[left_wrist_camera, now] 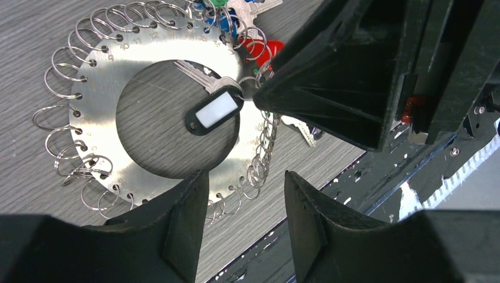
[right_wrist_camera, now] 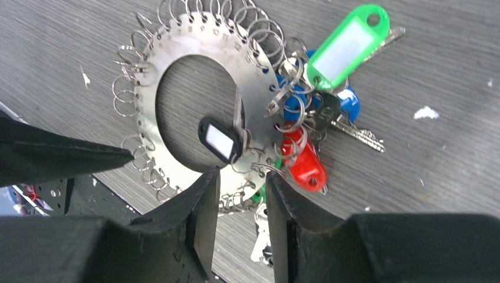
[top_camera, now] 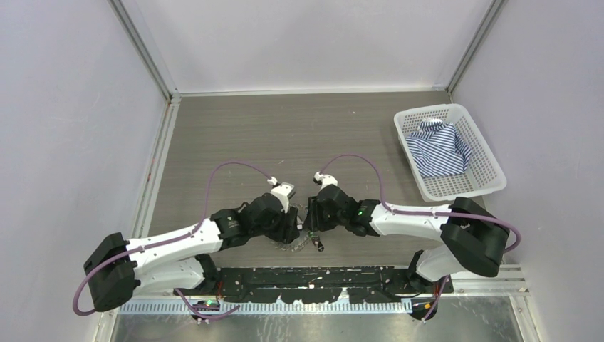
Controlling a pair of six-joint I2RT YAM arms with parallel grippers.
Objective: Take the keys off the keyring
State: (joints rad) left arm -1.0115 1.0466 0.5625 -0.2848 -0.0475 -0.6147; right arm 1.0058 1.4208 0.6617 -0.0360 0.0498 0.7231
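Left wrist view: the keyring (left_wrist_camera: pixel 112 76) lies flat on the bench (left_wrist_camera: pixel 35 177), keys (right_wrist_camera: pixel 327 109) bunched along 1 edge. Left hand (left_wrist_camera: pixel 244 200) and right hand (right_wrist_camera: pixel 240 200) hover open at its rim, holding nothing. Best approach: 1 pins the ring, the other teases 1 key free.

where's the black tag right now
Right wrist view: the black tag lies inside the keyring's hole, at its lower right edge, just left of the red key.
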